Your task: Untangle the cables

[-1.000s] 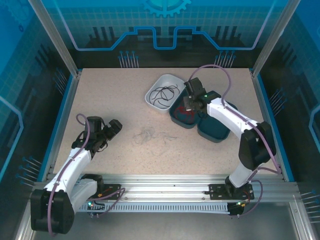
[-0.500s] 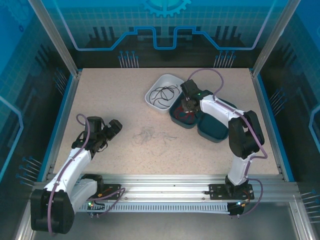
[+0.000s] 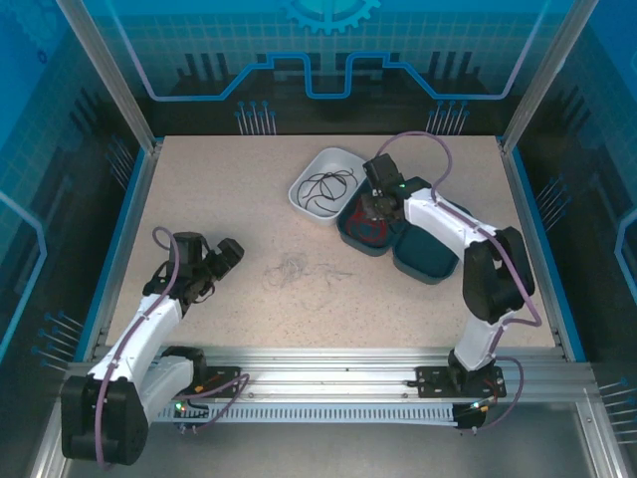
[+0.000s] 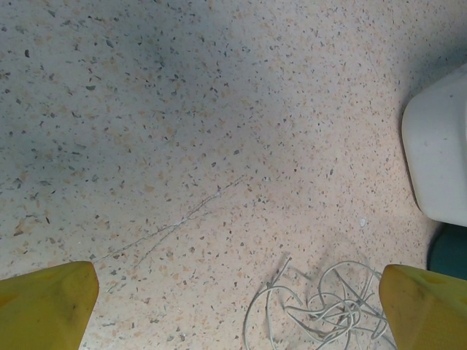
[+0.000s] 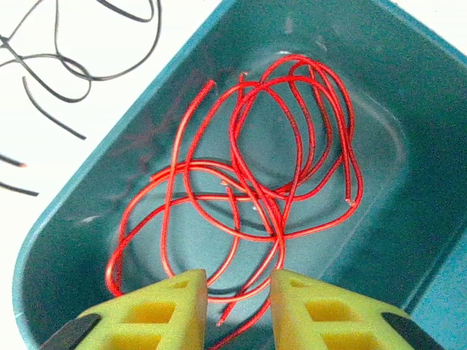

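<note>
Lying coiled on the floor of a teal tray (image 5: pixel 95 189), the red cable (image 5: pixel 255 197) is resting loose, its loops crossing one another but mixing with no other colour. The right tool (image 5: pixel 237 281) is hovering just above it with its fingers standing a little apart. One strand is running beneath the gap, but the gap is far wider than the wire, so nothing is being pinched (released, as I am reading it).

Just beside it, the black cable (image 3: pixel 326 187) is sitting alone in a white tray (image 3: pixel 335 151). A second teal tray (image 3: pixel 428 261) is sitting against the first. The white cable (image 4: pixel 328 306) is lying in a small tangle on the bare bench (image 4: pixel 182 87), well apart from the trays. The left tool (image 4: pixel 233 277) is hanging near it, spread wide and gripping nothing.

Judging by this, the red-cable drop is finishing and the white tangle is what is remaining. The next move is calling for the right tool to rise straight up without hooking a red loop. Then one tool is needing to come down low on the thin pale wire and close fully, since it is lying flat against the speckled bench.
</note>
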Controlling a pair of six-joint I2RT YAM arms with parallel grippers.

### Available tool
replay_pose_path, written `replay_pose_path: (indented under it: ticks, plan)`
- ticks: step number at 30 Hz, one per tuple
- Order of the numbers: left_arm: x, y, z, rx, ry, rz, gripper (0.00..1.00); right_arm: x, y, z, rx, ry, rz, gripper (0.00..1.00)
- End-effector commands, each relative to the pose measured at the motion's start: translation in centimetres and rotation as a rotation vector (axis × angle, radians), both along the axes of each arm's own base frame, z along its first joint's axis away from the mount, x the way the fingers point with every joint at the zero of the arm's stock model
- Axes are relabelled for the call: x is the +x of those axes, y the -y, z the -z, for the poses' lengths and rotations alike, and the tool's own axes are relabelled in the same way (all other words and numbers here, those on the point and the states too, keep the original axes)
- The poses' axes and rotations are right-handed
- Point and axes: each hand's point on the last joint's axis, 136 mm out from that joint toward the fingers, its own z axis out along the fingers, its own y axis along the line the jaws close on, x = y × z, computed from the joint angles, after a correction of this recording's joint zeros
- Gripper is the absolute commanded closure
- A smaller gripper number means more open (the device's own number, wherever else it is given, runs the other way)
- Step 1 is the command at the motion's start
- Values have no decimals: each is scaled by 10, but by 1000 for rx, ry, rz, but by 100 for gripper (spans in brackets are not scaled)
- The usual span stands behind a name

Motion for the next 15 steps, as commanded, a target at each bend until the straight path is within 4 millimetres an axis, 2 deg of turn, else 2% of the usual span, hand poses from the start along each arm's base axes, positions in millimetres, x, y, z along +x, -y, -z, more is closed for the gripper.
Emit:
replay_pose_path:
  ticks: [1,6,10,15]
  plan:
    - [5,10,0,-40,28,51,1,-15,-15,-25,66,38,-27,69]
    - [12,25,-4,-96,66,111,1,-42,-39,-39,54,61,-83,64]
    - [16,41,-8,-86,98,165,1,-69,-57,-38,35,63,-129,58]
    - [20,66,-11,-47,128,239,1,-102,-69,-28,-9,75,-149,38]
